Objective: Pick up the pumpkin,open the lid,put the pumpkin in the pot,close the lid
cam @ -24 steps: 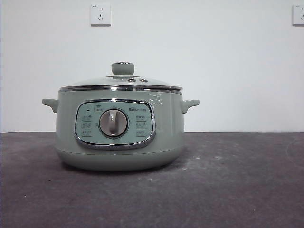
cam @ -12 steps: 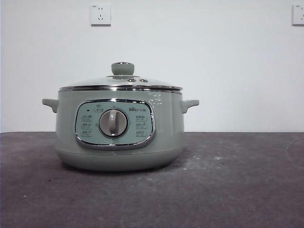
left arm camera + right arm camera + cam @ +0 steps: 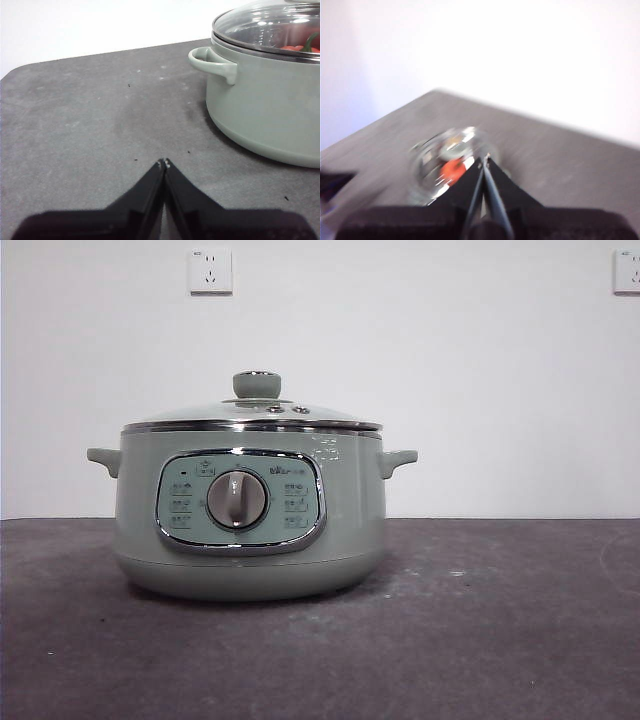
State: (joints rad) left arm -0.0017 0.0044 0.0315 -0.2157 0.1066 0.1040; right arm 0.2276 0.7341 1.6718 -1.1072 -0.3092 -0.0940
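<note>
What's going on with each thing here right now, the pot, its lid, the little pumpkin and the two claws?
pot: upright on the table, closed.
lid: seated on the pot.
pumpkin: inside the pot, seen through the glass.
left gripper: shut, empty, beside the pot.
right gripper: shut, empty, above the pot; view blurred.

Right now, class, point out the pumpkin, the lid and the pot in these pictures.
the pumpkin (image 3: 299, 48): left wrist view, on its orange-red body seen through the glass.
the lid (image 3: 257, 384): front view, on its sage-green knob.
the pot (image 3: 345, 500): front view, on its bare side wall beside the control panel.
</note>
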